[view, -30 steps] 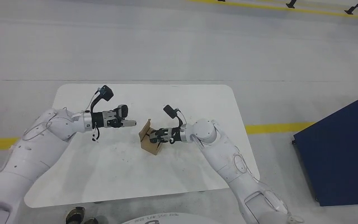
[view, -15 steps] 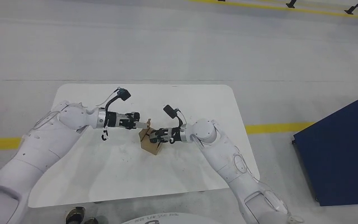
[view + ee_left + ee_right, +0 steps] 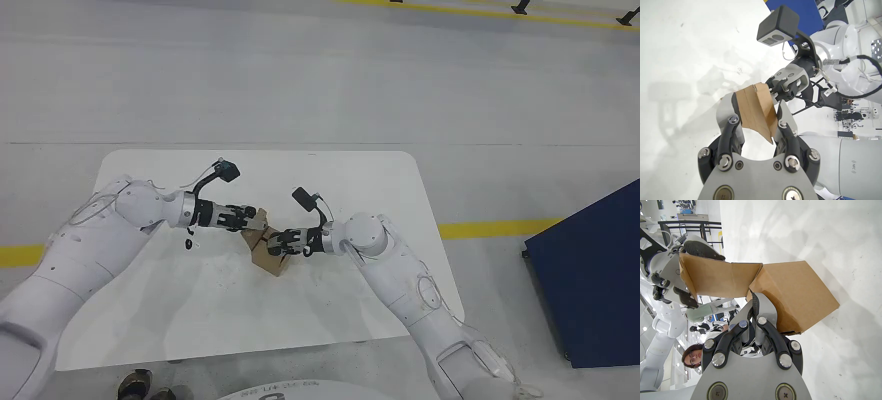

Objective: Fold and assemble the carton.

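1. From the top, the brown carton [image 3: 270,252] sits near the middle of the white surface [image 3: 340,180]. It lies between the two arms. The left claw [image 3: 250,217] is at one end of it. The right claw [image 3: 286,240] is at the other side. I think one arm keeps the carton from sliding so the other arm can bend a part of it.

2. From the left wrist, the left claw [image 3: 757,103] is spread wide. A loose flap [image 3: 750,113] of the carton stands up between its two fingers [image 3: 726,106], one finger on each side. I cannot tell if they press the flap yet. The claw looks set like this so it can push or fold the flap over. Just past the flap is the right claw [image 3: 776,91], right up against the carton.

3. From the right wrist, the right claw [image 3: 754,300] is clenched tight. It looks like it pinches the thin edge of a carton [image 3: 797,291] wall. The closed part of the carton rests on the surface [image 3: 829,237]. The flap sticks out to the far end, where the left claw [image 3: 705,280] has one finger over it and one under it. The tight pinch likely keeps the carton still while the flap gets bent.

4. The carton is only partly made. The flap is not folded in yet, so that looks like the next job.
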`<state>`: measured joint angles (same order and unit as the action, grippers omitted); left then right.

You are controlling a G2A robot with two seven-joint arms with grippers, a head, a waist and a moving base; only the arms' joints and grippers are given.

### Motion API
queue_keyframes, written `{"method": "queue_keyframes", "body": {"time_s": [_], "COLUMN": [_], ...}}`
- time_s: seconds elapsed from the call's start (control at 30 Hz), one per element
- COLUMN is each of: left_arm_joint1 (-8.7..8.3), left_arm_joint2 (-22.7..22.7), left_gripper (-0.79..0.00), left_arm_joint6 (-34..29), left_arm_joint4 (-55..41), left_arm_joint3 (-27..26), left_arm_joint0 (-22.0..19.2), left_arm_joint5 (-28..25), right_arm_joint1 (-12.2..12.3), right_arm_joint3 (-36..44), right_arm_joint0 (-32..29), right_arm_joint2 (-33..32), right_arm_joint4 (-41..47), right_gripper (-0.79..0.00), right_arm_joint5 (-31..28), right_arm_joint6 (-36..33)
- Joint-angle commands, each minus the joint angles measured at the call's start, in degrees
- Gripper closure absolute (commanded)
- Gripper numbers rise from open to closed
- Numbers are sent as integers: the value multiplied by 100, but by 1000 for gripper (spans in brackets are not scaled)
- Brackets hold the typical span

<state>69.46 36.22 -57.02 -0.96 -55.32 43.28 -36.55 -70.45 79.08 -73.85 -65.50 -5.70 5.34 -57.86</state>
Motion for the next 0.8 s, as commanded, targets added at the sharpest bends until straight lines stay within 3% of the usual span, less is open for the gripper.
{"method": "queue_keyframes", "body": {"time_s": [0.0, 0.57, 0.6, 0.63, 0.77], "left_arm_joint1": [0, -138, -147, -156, -200], "left_arm_joint2": [-1, 262, 289, 312, 446], "left_gripper": [0, 0, -422, -785, -785], "left_arm_joint6": [6, 261, 277, 283, 306], "left_arm_joint4": [86, 678, 671, 666, 610], "left_arm_joint3": [-23, -661, -694, -726, -801], "left_arm_joint0": [-3, 266, 288, 311, 379], "left_arm_joint5": [31, 797, 803, 789, 712], "right_arm_joint1": [0, 0, 0, 0, 0], "right_arm_joint3": [0, 0, 0, 0, 0], "right_arm_joint0": [0, 0, 0, 0, 0], "right_arm_joint2": [0, 0, 0, 0, 0], "right_arm_joint4": [0, 0, 0, 0, 0], "right_gripper": [0, 0, 0, 0, 0], "right_arm_joint5": [0, 0, 0, 0, 0], "right_arm_joint6": [0, 0, 0, 0, 0]}}
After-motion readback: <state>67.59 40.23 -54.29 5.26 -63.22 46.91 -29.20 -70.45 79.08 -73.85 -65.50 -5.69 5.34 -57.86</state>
